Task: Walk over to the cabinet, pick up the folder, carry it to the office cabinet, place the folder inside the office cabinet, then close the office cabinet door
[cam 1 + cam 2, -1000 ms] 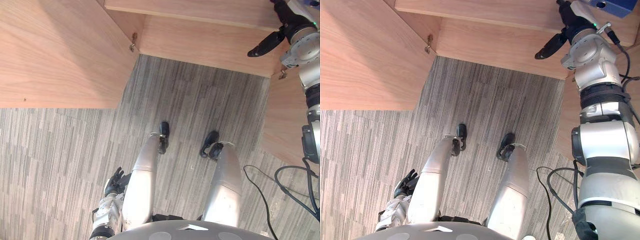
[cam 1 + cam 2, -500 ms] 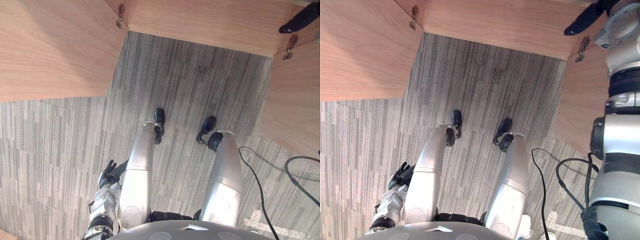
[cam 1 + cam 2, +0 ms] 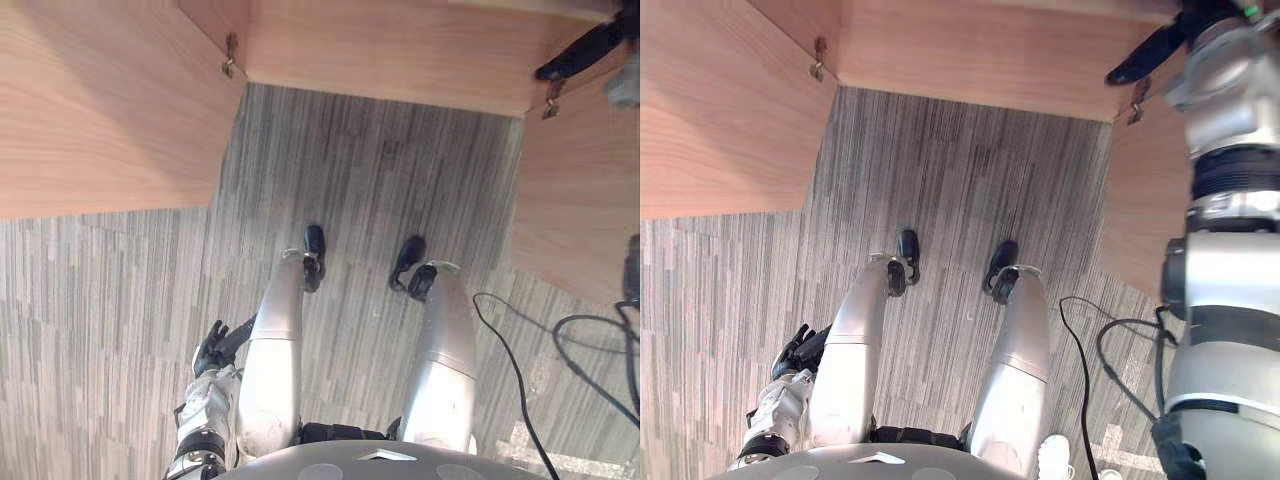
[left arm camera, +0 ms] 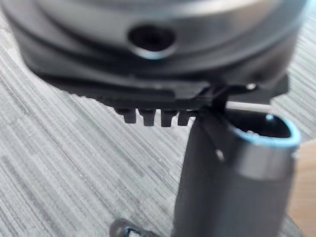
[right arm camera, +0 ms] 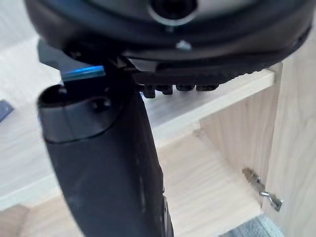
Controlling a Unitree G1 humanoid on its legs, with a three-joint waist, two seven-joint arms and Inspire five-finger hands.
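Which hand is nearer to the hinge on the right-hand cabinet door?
Right. The right hand is up close beside that hinge; the left hand hangs low over the carpet, far from it.

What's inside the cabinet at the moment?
A bare wooden bottom panel and a shelf. A dark blue corner lies on the shelf, possibly the folder. The right hand covers the rest.

Office interior, by the look of it. Office cabinet (image 3: 400,50) of pale wood laminate. Left door (image 3: 100,100) and right door (image 3: 575,200) stand open on metal hinges (image 3: 230,58). Plain shelf (image 5: 207,98) inside cabinet. Grey striped carpet tiles (image 3: 380,170), commercial type, in front of cabinet.
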